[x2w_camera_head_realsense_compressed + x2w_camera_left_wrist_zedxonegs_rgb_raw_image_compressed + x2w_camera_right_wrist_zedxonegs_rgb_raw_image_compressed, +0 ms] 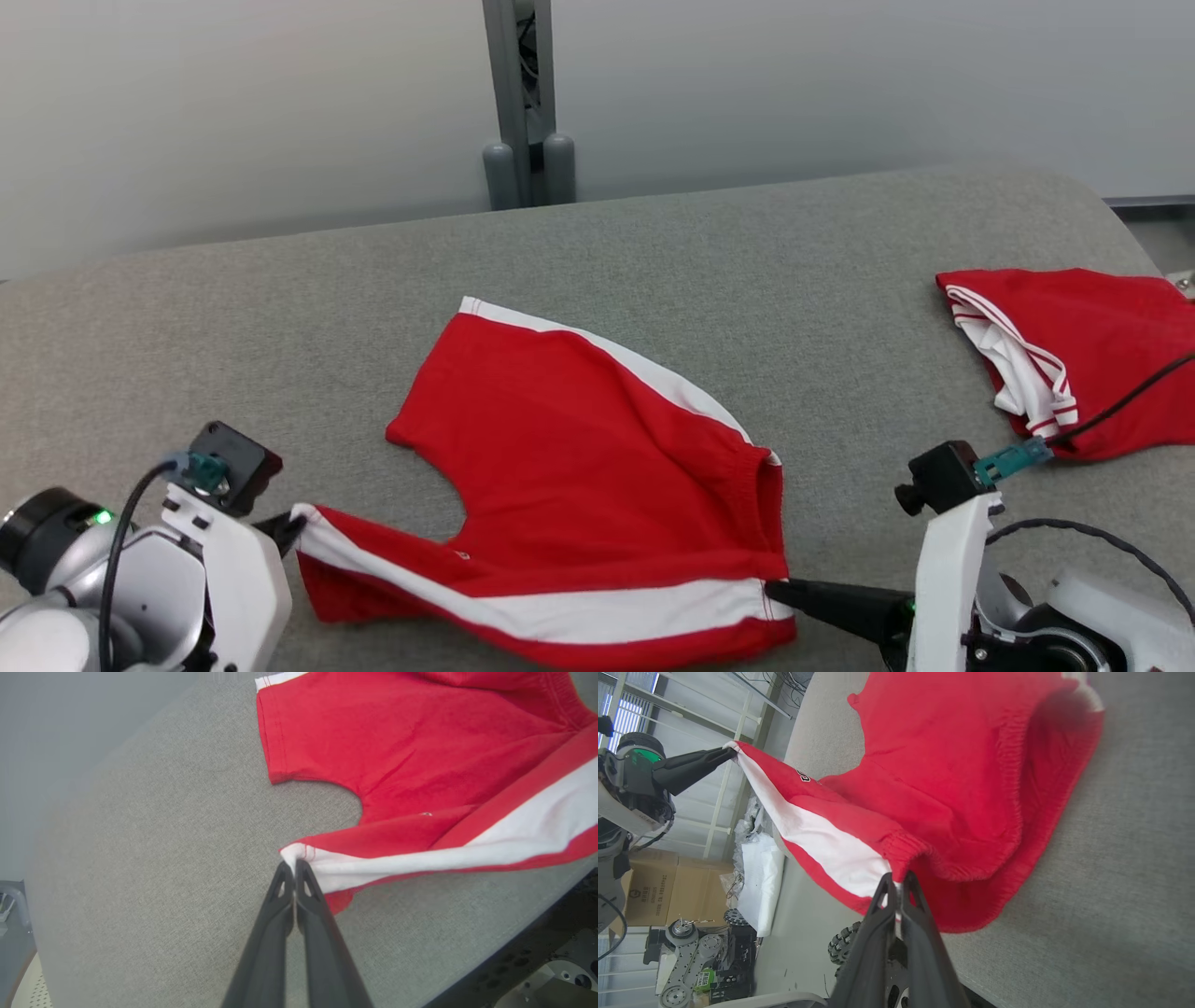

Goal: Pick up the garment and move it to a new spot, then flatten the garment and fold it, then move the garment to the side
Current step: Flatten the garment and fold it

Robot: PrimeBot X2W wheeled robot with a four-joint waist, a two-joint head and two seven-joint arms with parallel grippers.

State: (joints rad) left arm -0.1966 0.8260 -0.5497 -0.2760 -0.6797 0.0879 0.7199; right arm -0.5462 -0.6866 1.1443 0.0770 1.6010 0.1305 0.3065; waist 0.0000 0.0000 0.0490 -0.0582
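Note:
The garment (pixel 579 439) is a pair of red shorts with white side stripes, spread on the grey table (pixel 747 261) near its front edge. My left gripper (pixel 297 525) is shut on the hem corner of the near leg, at the white stripe (pixel 299 856). My right gripper (pixel 773 588) is shut on the waistband end of the same stripe (pixel 896 882). The near edge of the garment (pixel 822 835) hangs slack between the two grippers, lifted a little off the table. The far leg (pixel 373 732) lies flat on the cloth.
A second red and white garment (pixel 1074 355) lies folded at the table's right edge. A grey post (pixel 525 103) stands behind the table's far edge. The table's front edge (pixel 514 947) runs close under the held garment. Boxes and robot parts (pixel 677 933) sit on the floor beyond.

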